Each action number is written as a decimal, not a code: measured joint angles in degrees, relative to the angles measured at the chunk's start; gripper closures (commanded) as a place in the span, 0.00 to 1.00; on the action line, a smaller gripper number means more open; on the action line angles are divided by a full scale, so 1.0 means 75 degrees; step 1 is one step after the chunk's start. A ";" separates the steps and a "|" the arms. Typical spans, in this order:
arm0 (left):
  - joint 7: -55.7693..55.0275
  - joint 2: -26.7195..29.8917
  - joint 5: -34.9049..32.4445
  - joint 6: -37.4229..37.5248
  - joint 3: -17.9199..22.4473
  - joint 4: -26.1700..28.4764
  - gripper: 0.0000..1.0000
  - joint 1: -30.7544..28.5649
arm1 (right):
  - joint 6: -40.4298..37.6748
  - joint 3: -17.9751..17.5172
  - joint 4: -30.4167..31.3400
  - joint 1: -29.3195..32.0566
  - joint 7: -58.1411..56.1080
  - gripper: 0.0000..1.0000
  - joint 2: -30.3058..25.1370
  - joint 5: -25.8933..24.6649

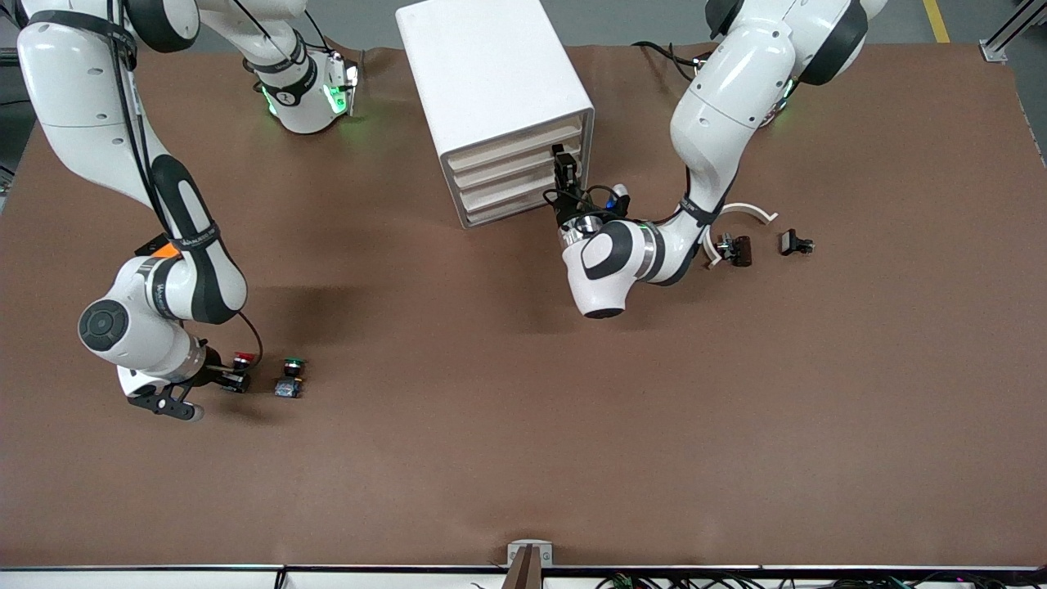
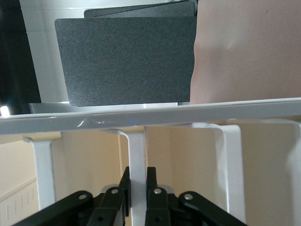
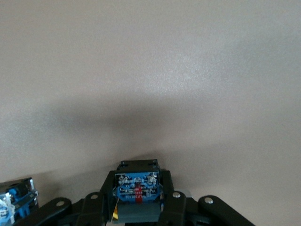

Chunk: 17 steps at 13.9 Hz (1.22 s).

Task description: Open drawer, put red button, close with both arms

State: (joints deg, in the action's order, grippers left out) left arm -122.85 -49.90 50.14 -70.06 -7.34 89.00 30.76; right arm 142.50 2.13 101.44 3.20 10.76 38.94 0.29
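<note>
Looking down from the high front camera, I start at the right arm's end of the brown table (image 1: 523, 458). My right gripper (image 1: 235, 378) is low at the table surface, fingers pinched in on the small red-capped push-button (image 1: 243, 358). In the right wrist view, the button's blue-grey base block (image 3: 137, 188) sits squeezed between the two black fingers (image 3: 167, 197), with almost no gap to spare. Just beside it, toward the left arm's end, a matching push-button with a green cap (image 1: 291, 378) stands on the table, untouched and apart from the gripper.

Moving toward the middle, the white boxy cabinet (image 1: 491, 74) stands far from the front camera, its four cream-fronted drawers (image 1: 515, 176) stacked one above another. All four look pushed in. My left gripper (image 1: 566, 173) is pressed up against the drawer fronts at the edge of the cabinet toward the left arm's end. In the left wrist view, its black fingers (image 2: 123, 190) are closed tight around a thin white upright rib (image 2: 137, 165) of a drawer front. I cannot tell which of the four drawers that rib belongs to.

Farther toward the left arm's end, three loose items lie on the table: a curved white plastic band (image 1: 748, 211), a small black part (image 1: 734, 249) partly within its arc, and another small black part (image 1: 795, 243) near them.
</note>
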 measured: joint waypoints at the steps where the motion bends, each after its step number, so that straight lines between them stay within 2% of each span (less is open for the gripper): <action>1: -0.0002 0.0000 0.0000 0.0000 0.0000 0.0000 1.00 0.0000 | -0.0156 -0.0001 -0.0042 -0.0005 0.0068 1.00 -0.0010 0.0002; 4: -0.0002 0.0000 0.0002 0.0000 0.0000 0.0000 1.00 -0.0002 | -0.0647 -0.0006 -0.0248 -0.0049 0.0286 1.00 -0.0171 0.0003; 8: -0.0002 0.0001 0.0011 -0.0009 0.0027 -0.0036 0.99 -0.0073 | -0.1925 -0.0025 -0.0805 -0.0213 0.0966 1.00 -0.0526 0.0017; 12: -0.0002 0.0006 0.0011 -0.0018 0.0054 -0.0109 0.99 -0.0461 | -0.2658 -0.0049 -0.0864 -0.0804 0.2230 1.00 -0.1065 0.0064; 17: -0.0002 0.0006 0.0011 -0.0072 0.0086 -0.0361 0.97 -0.0995 | -0.3559 -0.0103 -0.0874 -0.1772 0.4193 1.00 -0.1835 0.0571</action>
State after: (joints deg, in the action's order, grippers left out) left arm -122.87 -49.85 50.22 -70.60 -6.70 86.29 23.30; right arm 115.80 1.36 94.89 -10.09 42.20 25.18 4.57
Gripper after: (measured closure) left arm 0.855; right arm 0.586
